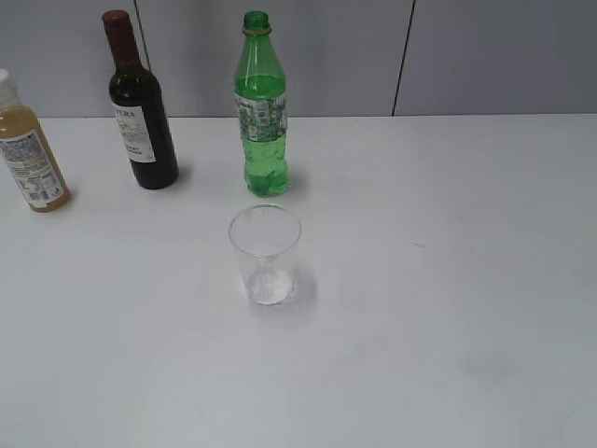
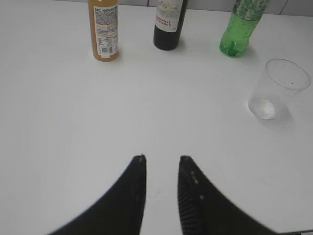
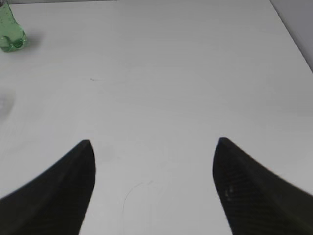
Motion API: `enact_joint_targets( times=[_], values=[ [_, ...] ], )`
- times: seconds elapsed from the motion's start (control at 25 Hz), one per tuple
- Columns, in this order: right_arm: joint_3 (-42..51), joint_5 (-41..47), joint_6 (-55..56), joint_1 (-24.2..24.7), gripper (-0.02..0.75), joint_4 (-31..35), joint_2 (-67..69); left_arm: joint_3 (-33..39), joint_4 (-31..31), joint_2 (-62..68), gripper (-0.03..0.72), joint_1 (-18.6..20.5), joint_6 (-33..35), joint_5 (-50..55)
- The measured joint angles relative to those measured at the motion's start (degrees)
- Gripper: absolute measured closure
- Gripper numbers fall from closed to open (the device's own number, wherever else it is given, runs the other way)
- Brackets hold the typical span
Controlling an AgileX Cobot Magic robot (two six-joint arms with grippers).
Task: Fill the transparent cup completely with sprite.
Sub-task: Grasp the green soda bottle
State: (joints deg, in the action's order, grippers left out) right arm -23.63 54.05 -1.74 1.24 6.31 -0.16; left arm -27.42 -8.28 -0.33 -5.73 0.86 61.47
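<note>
From the exterior view, the transparent cup [image 1: 265, 254] stood empty mid-table, the sprite bottle [image 1: 260, 105] just behind it, capped and upright, with the wine bottle [image 1: 140, 107] and juice bottle [image 1: 28, 149] off to its left. Neither arm showed there.

In your left wrist view, the left gripper [image 2: 161, 159] hung over bare table [image 2: 73, 112], jaws narrowly parted, holding nothing.

In your right wrist view, the right gripper [image 3: 154, 142] was spread wide, empty. You'd have wanted to grip the green bottle low on its body, and steady the cup before pouring.
</note>
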Motion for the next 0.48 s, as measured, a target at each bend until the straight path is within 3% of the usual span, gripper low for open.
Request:
enact_joint_targets(
  times=[0.48],
  values=[
    [0.1, -0.1, 0.0, 0.0, 0.167, 0.1, 0.0, 0.0, -0.6, 0.0, 0.512, 0.0, 0.0, 0.0]
  ],
)
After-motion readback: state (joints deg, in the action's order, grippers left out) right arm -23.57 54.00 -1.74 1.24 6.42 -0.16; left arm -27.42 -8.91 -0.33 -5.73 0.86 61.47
